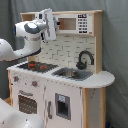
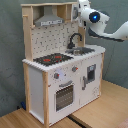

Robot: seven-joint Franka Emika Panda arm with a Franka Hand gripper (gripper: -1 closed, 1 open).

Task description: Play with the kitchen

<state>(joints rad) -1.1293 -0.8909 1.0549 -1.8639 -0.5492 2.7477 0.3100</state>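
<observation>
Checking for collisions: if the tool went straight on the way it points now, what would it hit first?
Probably the top shelf of the kitchen, right beside the tool; depth is unclear.

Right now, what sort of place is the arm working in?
Probably a lab or test setup, not a real kitchen: a toy play kitchen stands on a wooden tabletop before a plain grey backdrop.
</observation>
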